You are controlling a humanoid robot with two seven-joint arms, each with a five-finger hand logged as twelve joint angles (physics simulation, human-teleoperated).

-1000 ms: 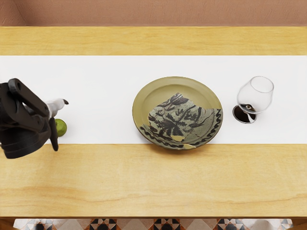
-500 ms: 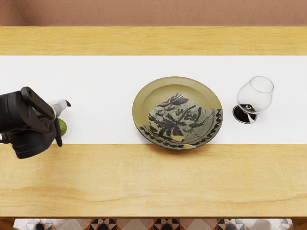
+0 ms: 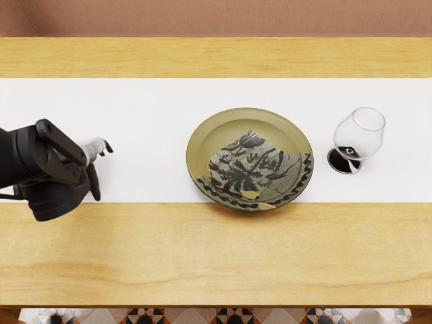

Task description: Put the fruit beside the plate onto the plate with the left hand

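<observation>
Robot hand (image 3: 64, 172), one, left, at bench (image 3: 216, 250) edge; grip not discernible. Plate (image 3: 250, 121), one, centre; open white runner (image 3: 148, 108) between. Wine glass (image 3: 358, 138), one, right.

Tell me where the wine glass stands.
In the head view the wine glass stands on the white runner at the right, just right of the patterned plate and not touching it.

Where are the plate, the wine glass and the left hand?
plate (image 3: 226, 125): head view, bare olive rim, upper left.
wine glass (image 3: 361, 133): head view, on the bowl.
left hand (image 3: 57, 175): head view, middle of the black hand.
</observation>
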